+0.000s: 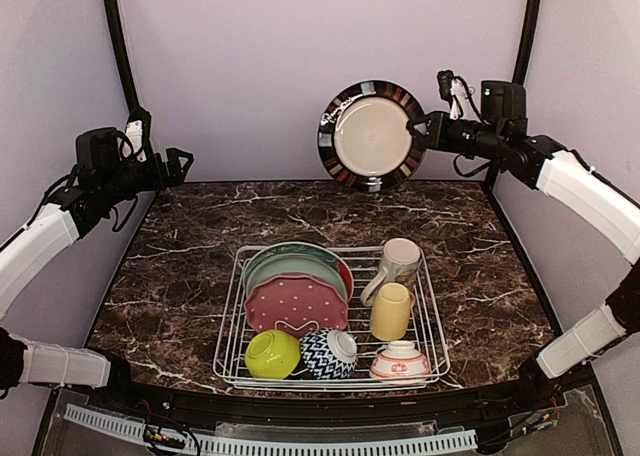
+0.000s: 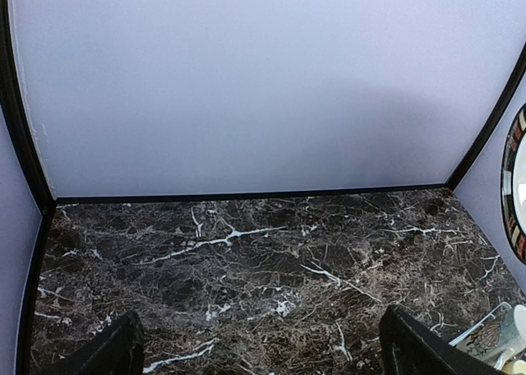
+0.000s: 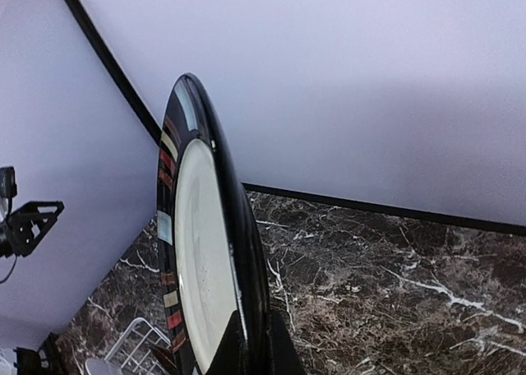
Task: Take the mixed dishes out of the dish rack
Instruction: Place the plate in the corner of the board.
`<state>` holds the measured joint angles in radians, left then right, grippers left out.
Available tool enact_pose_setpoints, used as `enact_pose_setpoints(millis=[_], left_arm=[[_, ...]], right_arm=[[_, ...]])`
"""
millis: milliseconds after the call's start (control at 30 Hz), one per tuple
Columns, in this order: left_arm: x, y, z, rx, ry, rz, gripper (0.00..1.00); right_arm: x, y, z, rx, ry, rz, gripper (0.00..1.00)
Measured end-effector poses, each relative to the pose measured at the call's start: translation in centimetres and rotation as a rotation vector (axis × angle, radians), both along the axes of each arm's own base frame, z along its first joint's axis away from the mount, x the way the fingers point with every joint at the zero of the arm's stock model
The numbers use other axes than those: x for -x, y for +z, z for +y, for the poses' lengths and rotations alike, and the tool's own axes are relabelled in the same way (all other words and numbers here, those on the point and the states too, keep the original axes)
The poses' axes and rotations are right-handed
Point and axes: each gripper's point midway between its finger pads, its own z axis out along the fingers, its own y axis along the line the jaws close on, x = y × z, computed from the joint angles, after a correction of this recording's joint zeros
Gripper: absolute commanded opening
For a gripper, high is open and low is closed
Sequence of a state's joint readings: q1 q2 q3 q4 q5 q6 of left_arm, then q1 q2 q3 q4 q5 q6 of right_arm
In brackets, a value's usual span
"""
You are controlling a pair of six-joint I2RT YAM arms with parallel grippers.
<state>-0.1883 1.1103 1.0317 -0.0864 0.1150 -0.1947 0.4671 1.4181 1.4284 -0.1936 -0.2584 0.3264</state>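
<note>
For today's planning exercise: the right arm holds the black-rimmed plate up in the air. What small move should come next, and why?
Probably lower the black-rimmed plate toward the bare marble table behind the dish rack. The right fingers pinch its rim, and it hangs on edge above the tabletop, clear of the rack.

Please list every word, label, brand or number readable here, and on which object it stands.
No text can be read.
red marks on the pink-white bowl: too small to read
greenish print on the cream mug: too blurred to read
black-rimmed plate: coloured blocks only, no lettering
</note>
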Motion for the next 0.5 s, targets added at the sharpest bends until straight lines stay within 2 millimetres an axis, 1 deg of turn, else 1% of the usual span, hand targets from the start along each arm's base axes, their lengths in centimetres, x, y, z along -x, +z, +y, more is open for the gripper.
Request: enact_pose_setpoints(millis=[100,200,267,367,500], left_arm=[[0.0,0.0,0.0,0.000,0.000,0.000,0.99],[0.0,0.0,0.0,0.001,-0.002,0.000,0.99],[0.0,0.0,-0.1,0.004,-0.004,0.001,0.99],[0.1,0.0,-0.2,0.009,-0.008,0.002,0.99],[0.1,0.0,-0.3,0.016,-0.017,0.005,0.99]], right_arm=[[-1.5,-1.1,-3.3,-0.095,-0.072,0.080,0.00],[-2.5,-2.8,-6.4,-0.170,-0.152,0.163,0.00],[-3.2,-4.2,-8.7,-0.227,-0.207,0.210,0.00],[-4.0,-6.8,-12.5,-0.314,-0.302,0.281,0.00],[-4.7,-10.3,-16.6,-0.413,-0.412,0.366,0.00]])
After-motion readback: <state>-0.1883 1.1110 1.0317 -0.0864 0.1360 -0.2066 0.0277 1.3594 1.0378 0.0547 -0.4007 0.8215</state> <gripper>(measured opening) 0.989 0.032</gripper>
